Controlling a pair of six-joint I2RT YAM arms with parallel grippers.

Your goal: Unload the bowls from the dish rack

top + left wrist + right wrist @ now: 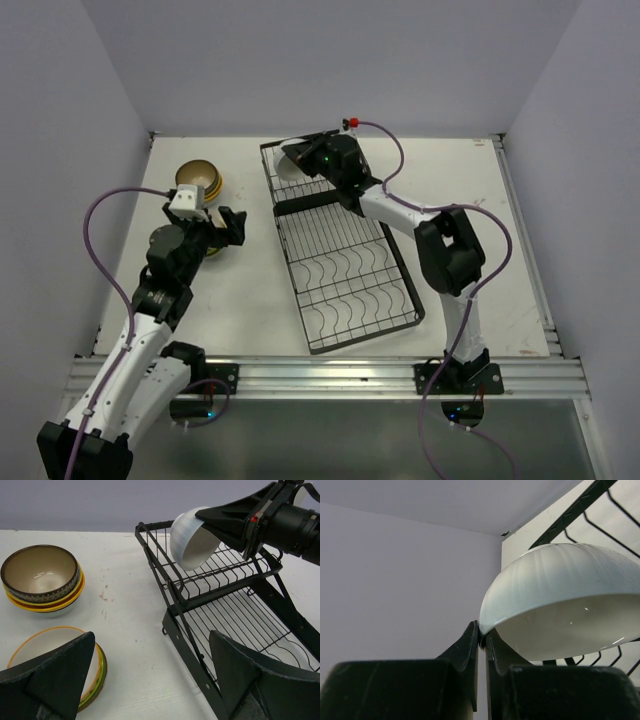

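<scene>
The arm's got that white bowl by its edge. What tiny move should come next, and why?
Probably lift it straight up a little. The right gripper pinches the white bowl by its rim, tilted, low over the dish rack; clearing the wires first should avoid a snag.

rack [292, 270] at centre, bowl stacks [42, 582] left, open gap btwn

We see a scuffed white worktop [250, 300] boxed by plain pale lilac walls [330, 60], a metal rail [330, 373] along its near edge.
</scene>
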